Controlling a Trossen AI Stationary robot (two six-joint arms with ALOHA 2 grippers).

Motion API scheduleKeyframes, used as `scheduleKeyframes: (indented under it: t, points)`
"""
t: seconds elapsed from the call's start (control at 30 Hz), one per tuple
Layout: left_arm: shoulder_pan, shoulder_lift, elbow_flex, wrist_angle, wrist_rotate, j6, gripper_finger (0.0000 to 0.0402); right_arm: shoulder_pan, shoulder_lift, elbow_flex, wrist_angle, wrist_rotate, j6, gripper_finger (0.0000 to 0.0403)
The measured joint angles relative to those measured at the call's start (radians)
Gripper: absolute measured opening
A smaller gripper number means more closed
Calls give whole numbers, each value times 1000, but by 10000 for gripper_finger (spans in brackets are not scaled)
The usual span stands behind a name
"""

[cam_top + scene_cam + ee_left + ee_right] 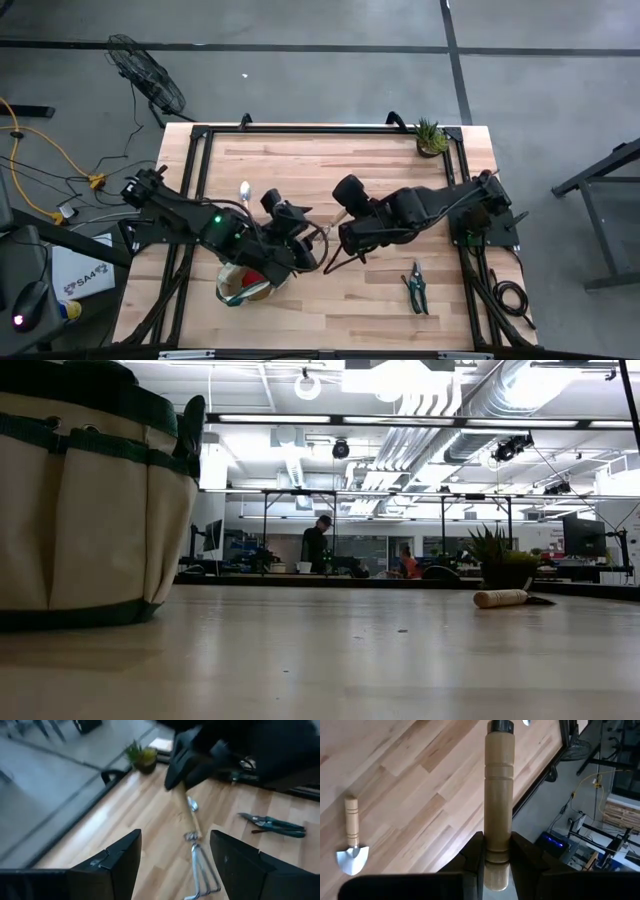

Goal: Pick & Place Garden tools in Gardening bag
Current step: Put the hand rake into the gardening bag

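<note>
My right gripper (343, 237) is shut on the wooden-handled claw rake (192, 837) above the table's middle. The rake's silver tines (201, 877) point toward my left gripper (175, 865). That gripper is open and empty, close to the rake and beside the bag. The beige, green-trimmed gardening bag (243, 286) stands near the front edge, partly under my left arm, with something red (256, 276) in its mouth. It fills the left of the low view (90, 510). A trowel (245, 191) and green-handled pruners (416, 290) lie on the table. My right gripper pinches the rake's wooden handle (498, 840) between its two fingers (472, 857), near the handle's free end. The handle runs along the fingers and on past their tips. The rake is lifted clear of the table, its tines away from the gripper.
A small potted plant (431, 138) stands at the far right corner. A wooden-handled trowel (352, 842) lies flat on the bare wood, and one also shows in the low view (508, 597). People are in the room beyond the table (315, 545).
</note>
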State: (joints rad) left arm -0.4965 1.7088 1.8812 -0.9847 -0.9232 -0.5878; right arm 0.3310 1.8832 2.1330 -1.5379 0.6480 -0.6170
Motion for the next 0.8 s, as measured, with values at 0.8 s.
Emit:
scheduleKeyframes:
  t: [0.8]
  points:
    - [119, 91, -2, 152, 107, 251, 229, -38, 0, 1, 83, -46, 19, 54]
